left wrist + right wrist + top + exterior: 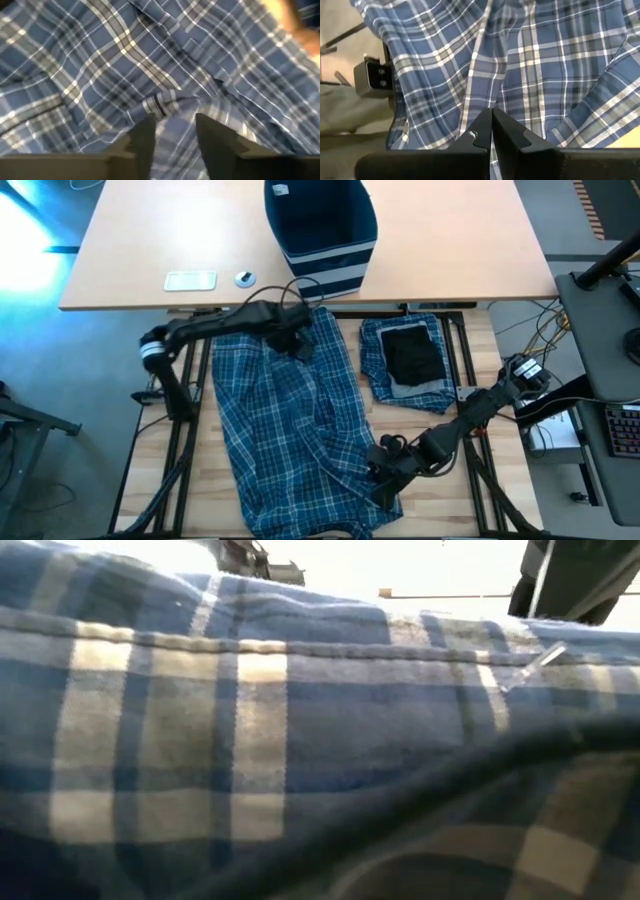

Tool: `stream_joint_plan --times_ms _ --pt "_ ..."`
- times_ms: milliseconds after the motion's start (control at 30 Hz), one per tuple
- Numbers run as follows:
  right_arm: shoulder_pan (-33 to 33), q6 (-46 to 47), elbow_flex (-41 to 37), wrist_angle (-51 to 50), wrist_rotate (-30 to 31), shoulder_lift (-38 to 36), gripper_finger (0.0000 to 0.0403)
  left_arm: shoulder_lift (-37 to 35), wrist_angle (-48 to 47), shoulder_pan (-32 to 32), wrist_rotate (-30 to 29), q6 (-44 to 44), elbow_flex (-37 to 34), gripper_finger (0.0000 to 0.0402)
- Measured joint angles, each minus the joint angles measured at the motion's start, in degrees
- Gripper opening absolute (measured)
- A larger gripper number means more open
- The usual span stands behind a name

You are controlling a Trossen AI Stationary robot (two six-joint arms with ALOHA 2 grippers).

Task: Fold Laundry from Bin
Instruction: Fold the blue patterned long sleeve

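Your tabletop (470,510) is pale slatted wood, and a second, smoother tan desk (150,240) butts against its far edge, with grey floor on both sides. The bin (322,225), a soft navy fabric box with pale stripes round its lower half, stands on that far desk and looks empty inside from above.

The plaid shirt lies spread lengthwise down the middle of your tabletop, likely so it can be flattened before folding. The cloth is thin woven cotton, blue with white and grey lines, rumpled into soft ridges. To their right sits a finished-looking stack (405,360): a small black piece on grey on more plaid, squared off and just beside the shirt.

Your left tool (172,131) is at the shirt's far end near the bin, its fingers parted, with a raised pleat of fabric between them. It appears to be letting go rather than gripping. Your right tool (491,131) is at the near right edge, fingers clenched together, seemingly empty above the cloth.
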Motion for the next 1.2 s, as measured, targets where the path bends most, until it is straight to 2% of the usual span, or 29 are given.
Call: stream_joint_plan --times_ms 133,267,367,500,667,800,900,967,1067,1200 --pt "-1.7 1.4 0.0 1.3 -0.4 0.0 0.0009 2.9 -1.3 2.0 1.7 6.0 1.2 0.0197" --pt "-4.2 0.3 0.0 5.2 -0.5 0.0 0.0009 0.4 -6.5 1.3 1.5 12.2 1.4 0.0252" --pt "-6.5 -1.0 0.0 5.8 -0.1 0.0 0.0009 -3.0 -8.9 0.9 1.4 13.8 -1.8 0.0278" --pt "-9.8 -1.4 0.0 5.9 -0.2 0.0 0.0009 -5.3 -5.9 3.8 5.7 13.0 -11.0 0.0296" --pt "-11.4 -2.7 0.0 6.1 -2.5 0.0 0.0009 -6.5 1.1 5.8 11.1 6.5 -22.1 0.0298" --pt "-11.4 -3.0 0.0 5.9 -3.1 0.0 0.0009 -10.9 3.6 4.1 11.3 0.6 -28.7 0.0292" --pt "-11.4 -3.3 -0.1 5.6 -3.1 0.0 0.0009 -15.9 11.3 3.9 15.9 -5.5 -34.2 0.0287" --pt "-11.5 -3.7 -0.1 5.6 -3.1 0.0 0.0009 -20.0 20.5 4.8 17.7 -11.7 -38.1 0.0284" --pt "-11.6 -4.0 -0.2 5.4 -3.1 0.0 0.0009 -25.4 31.9 6.3 17.5 -21.6 -44.0 0.0284" --pt "-11.6 -3.7 -0.2 5.4 -3.1 0.0 0.0009 -28.4 36.2 7.9 15.4 -30.0 -49.4 0.0284"
